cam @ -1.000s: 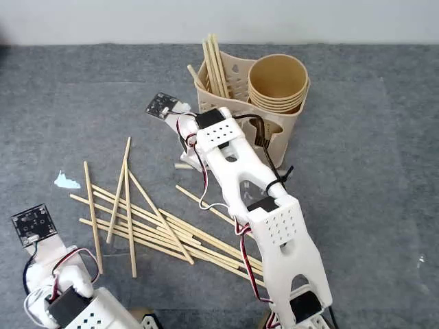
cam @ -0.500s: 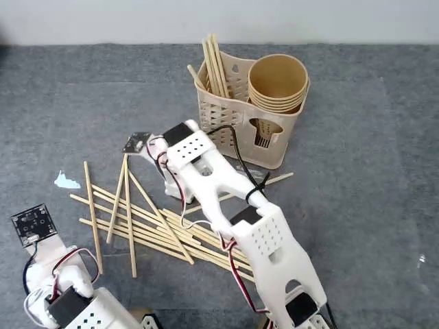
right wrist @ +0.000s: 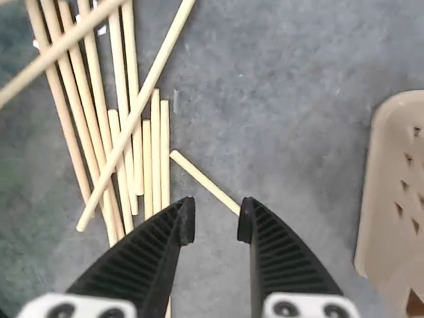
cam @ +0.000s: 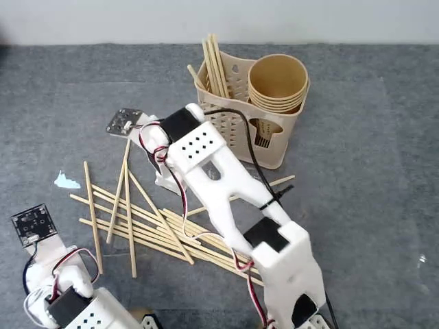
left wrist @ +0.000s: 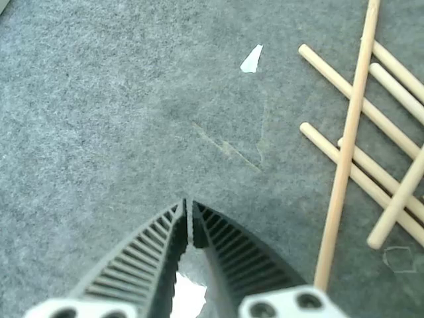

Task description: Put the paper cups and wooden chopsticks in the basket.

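Two tools, one basket and a loose scatter of chopsticks, set on a table (cam: 370,205) covered in grey felt-like matting; a pale wall (cam: 103,20) runs along its far edge.

- Basket (cam: 282,140): beige perforated plastic, upright near the far middle of the table. Its wall also shows beside the right tool in the right wrist view (right wrist: 391,192).
- Paper cups (cam: 278,79): a nested tan stack, standing in the basket's right-hand part.
- Chopsticks in basket (cam: 214,65): several, leaning upright in its left-hand part.
- Loose chopsticks (cam: 137,219): many, criss-crossed flat on the matting in front of the basket, toward the left. One (cam: 281,181) lies near the basket's foot, partly under the right arm (cam: 206,157).
- Right tool (right wrist: 213,218): jaws a little apart, holding nothing, above the matting beside the pile (right wrist: 122,119). One stick's end lies on the matting just beyond its tips.
- Left tool (left wrist: 190,212): jaws closed together, empty, over bare matting with stick ends (left wrist: 344,146) to one side.
- Paper scrap (cam: 66,181): small and pale, on the matting left of the pile.
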Controlling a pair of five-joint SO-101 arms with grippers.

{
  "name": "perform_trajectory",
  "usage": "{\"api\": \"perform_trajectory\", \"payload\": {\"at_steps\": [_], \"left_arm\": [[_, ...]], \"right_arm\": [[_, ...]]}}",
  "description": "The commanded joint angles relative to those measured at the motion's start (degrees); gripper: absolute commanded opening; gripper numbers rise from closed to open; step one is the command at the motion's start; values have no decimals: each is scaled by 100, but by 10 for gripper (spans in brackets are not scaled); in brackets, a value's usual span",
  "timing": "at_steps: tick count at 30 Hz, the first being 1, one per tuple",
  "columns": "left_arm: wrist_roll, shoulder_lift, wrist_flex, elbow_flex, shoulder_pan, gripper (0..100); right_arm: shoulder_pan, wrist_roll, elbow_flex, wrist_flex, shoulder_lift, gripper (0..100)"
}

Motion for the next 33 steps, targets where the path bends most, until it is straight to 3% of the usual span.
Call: {"api": "perform_trajectory", "payload": {"at_steps": [1,14,25,33], "left_arm": [[-44,18,-97,-40,44,15],[-44,18,-97,-40,44,15],[-44,18,-97,-40,44,15],[-44,18,-97,-40,44,15]], "right_arm": [[31,-70,378,242,-813,130],[31,-492,2831,-224,-2422,236],[31,-510,5714,-2501,-3626,236],[-505,-1011,6180,-3266,-2993,235]]}}
